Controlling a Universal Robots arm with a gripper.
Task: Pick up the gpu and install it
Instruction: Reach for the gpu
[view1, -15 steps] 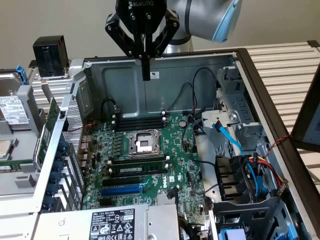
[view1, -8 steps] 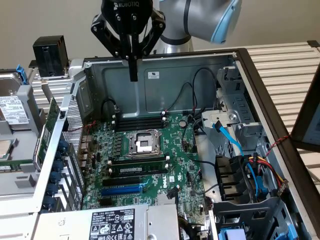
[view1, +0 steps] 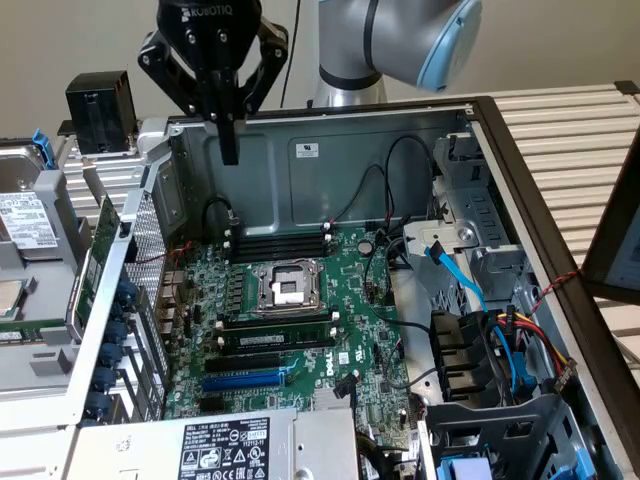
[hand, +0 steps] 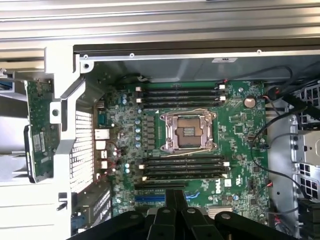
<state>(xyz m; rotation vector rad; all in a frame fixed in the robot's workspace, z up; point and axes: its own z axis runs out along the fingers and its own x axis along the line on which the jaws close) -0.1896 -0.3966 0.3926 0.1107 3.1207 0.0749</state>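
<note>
Nearest in the exterior view lies the power supply (view1: 230, 445) with its white-printed label, at the front edge of the open computer case (view1: 300, 180). Just behind it the large green motherboard (view1: 350, 300) spreads across the case floor, carrying a blue expansion slot (view1: 243, 379), then black memory sticks (view1: 275, 335), then the bare CPU socket (view1: 288, 287) in its metal frame. A blue cable (view1: 455, 270) curls over the drive bays at the exterior view's right. The gpu (view1: 103, 235) stands on edge outside the case at the exterior view's left, just beside the perforated rear wall; in the wrist view it (hand: 39, 130) shows as a narrow green card in a grey metal holder. Farther back, the gripper (view1: 230, 150) hangs above the far end of the motherboard, its fingers pressed together with nothing between them, well apart from the gpu; the wrist view shows it (hand: 175, 200) over the expansion slots. Behind it rises the grey robot arm (view1: 400, 35), and a black box (view1: 97, 112) sits beyond the case corner.
</note>
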